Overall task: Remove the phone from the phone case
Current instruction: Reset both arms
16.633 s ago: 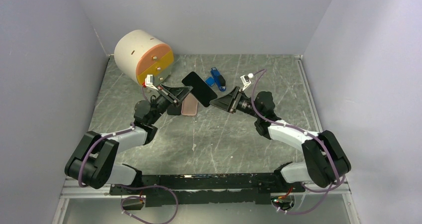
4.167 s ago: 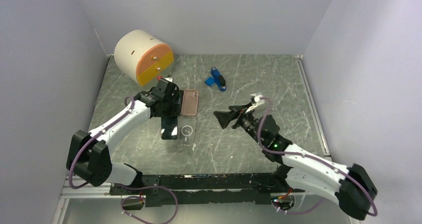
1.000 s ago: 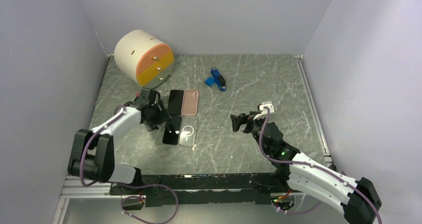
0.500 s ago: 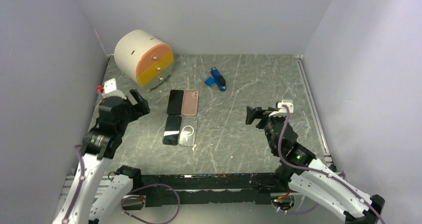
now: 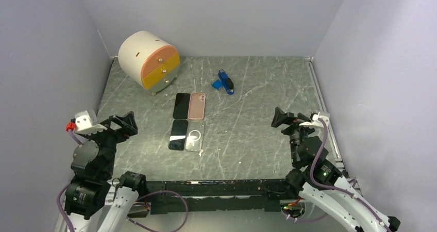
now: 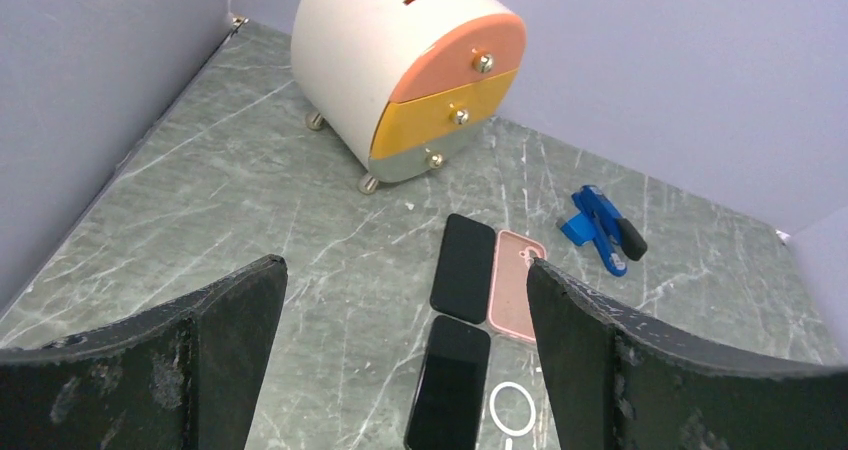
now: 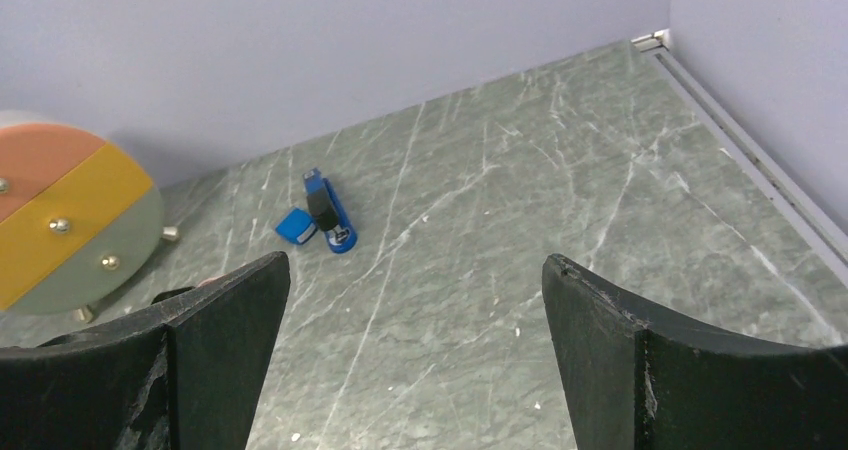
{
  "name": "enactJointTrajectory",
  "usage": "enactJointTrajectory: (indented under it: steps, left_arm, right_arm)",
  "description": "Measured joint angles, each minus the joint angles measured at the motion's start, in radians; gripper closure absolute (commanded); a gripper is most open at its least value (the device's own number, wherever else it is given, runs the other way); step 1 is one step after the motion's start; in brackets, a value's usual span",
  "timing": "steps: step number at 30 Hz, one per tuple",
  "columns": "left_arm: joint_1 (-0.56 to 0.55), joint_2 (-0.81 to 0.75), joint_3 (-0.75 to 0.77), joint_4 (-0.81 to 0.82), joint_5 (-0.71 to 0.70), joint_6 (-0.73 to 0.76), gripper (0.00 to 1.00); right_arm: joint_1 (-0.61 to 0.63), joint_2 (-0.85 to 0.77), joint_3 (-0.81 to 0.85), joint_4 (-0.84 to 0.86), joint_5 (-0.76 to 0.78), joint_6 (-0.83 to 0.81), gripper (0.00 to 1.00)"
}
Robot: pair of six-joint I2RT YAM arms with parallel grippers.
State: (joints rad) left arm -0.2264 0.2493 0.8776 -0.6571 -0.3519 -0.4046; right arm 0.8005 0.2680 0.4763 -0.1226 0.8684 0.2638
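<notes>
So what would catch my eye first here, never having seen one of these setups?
Probably the round white drawer chest with pink, orange and grey-green fronts, at the far left. Then the neat two-by-two block in the middle: far black phone and near black phone on its left, pink case and clear case on its right. The left gripper and right gripper hang open near the front corners, holding nothing.

The phone [image 5: 179, 134] looks glossy, the case [image 5: 194, 138] clear plastic, the table [image 5: 247, 134] marbled stone.
</notes>
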Motion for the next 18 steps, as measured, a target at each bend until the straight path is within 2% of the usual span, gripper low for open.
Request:
enactJointTrajectory:
  steps: [18]
  left_arm:
    - [0.0,-0.037,-0.06,-0.004,-0.056,0.026,0.06]
  right_arm:
    - [0.0,0.051,-0.064,0.065,0.083,-0.037,0.01]
